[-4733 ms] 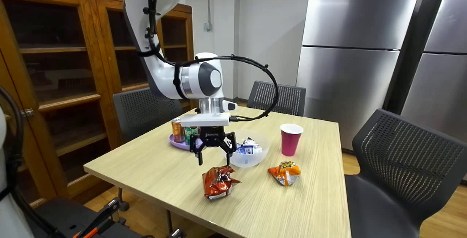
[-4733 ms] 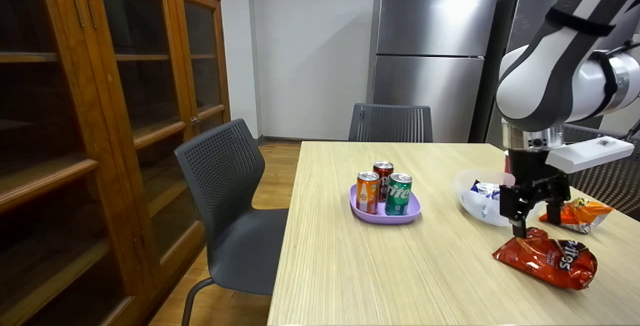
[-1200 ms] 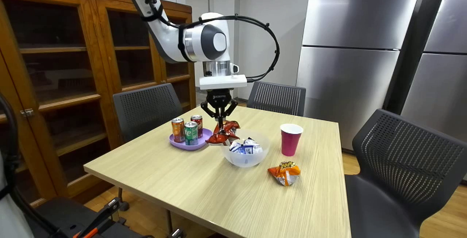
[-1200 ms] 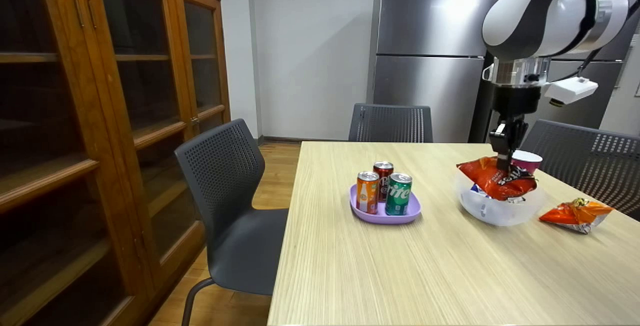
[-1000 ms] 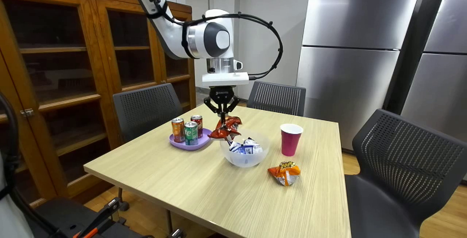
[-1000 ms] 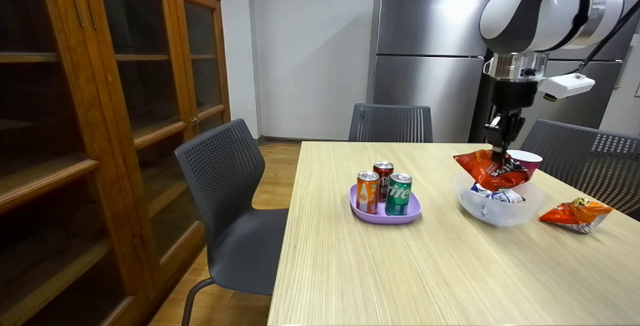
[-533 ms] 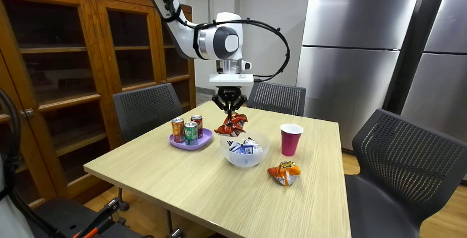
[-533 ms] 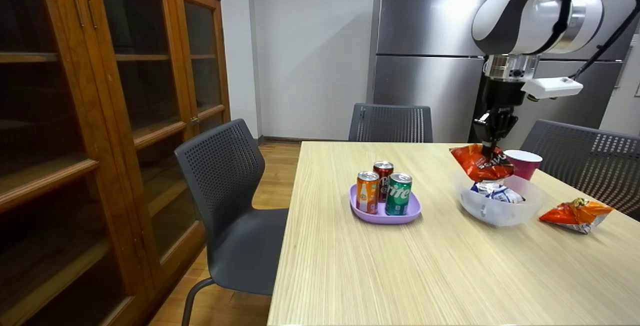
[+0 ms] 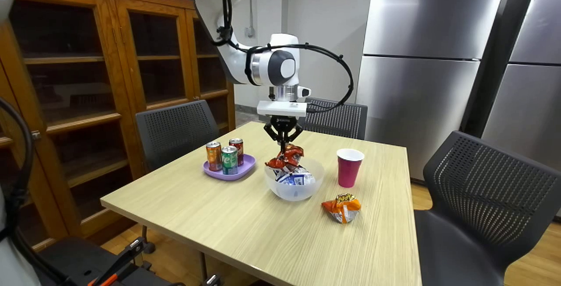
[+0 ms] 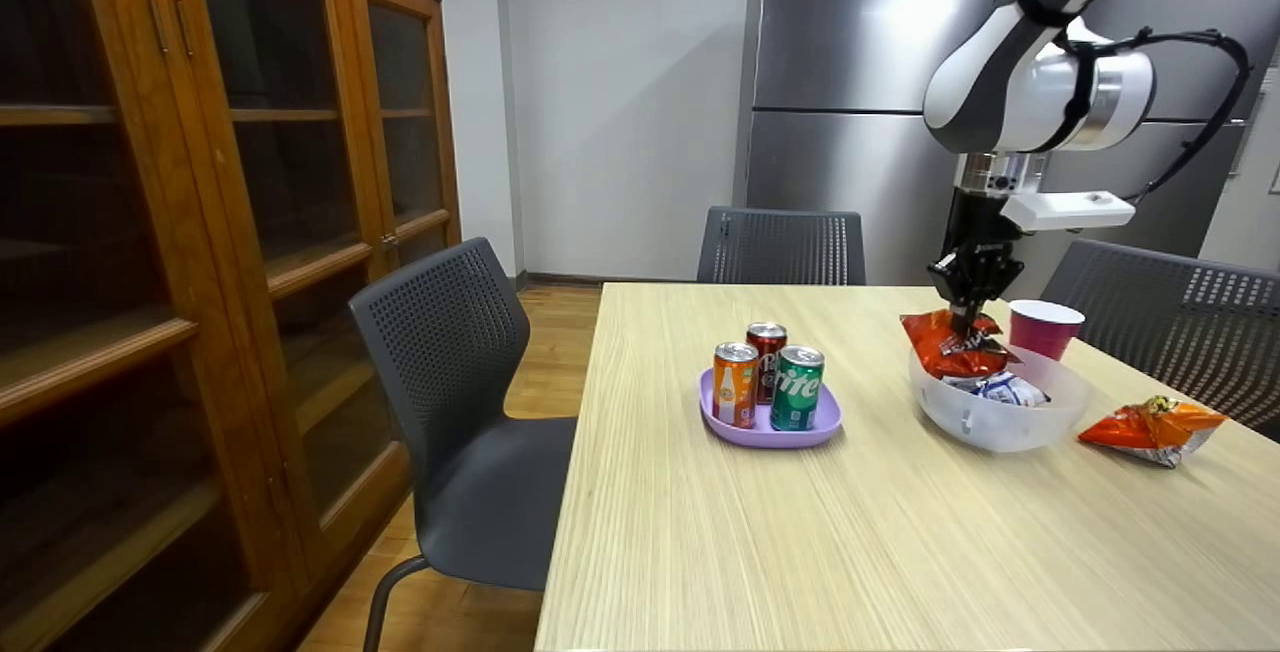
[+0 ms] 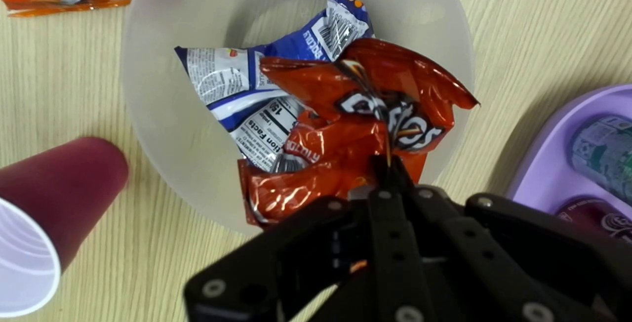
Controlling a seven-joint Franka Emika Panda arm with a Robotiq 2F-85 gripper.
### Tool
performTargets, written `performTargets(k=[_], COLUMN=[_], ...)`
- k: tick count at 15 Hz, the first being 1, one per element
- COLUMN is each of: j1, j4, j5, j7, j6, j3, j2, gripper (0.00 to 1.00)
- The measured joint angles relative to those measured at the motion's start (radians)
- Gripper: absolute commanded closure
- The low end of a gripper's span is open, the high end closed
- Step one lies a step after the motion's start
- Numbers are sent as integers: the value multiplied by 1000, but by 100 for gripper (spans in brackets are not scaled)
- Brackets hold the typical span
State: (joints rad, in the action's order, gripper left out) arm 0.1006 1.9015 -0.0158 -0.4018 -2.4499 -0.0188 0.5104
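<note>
Arm (image 9: 240,66) bent over surface (image 9: 210,216), claw (image 9: 283,150) straight down, pinching red chip bag (image 11: 353,132) above bowl (image 9: 294,192); blue bag (image 11: 229,80) beneath. From bowl, in an exterior view: cup (image 9: 349,171) three o'clock, orange bag (image 9: 343,209) four, tray (image 9: 246,168) nine.

Red bag (image 11: 340,139), blue-and-white packaging (image 11: 237,82), black fingers (image 11: 392,218), magenta cup (image 11: 74,188), wood-grained table (image 10: 850,552).

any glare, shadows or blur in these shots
Wrist view: highlights glint on the red chip bag, a soft shadow lies beside the purple tray, the pincer looks soft-edged; in an exterior view, glare whitens part of the fridge.
</note>
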Motion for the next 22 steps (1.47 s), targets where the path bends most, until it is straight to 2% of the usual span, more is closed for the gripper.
performTargets(k=[5, 7, 17, 22], j1=[-4, -7, -8, -6], j4=[-52, -61, -60, -6], j5=[-14, -20, -25, -24], j7=[82, 101, 138, 182], j6=[1, 2, 0, -17], j3=[-3, -5, -15, -34], j2=[67, 78, 56, -19], gripper=[100, 73, 1, 0])
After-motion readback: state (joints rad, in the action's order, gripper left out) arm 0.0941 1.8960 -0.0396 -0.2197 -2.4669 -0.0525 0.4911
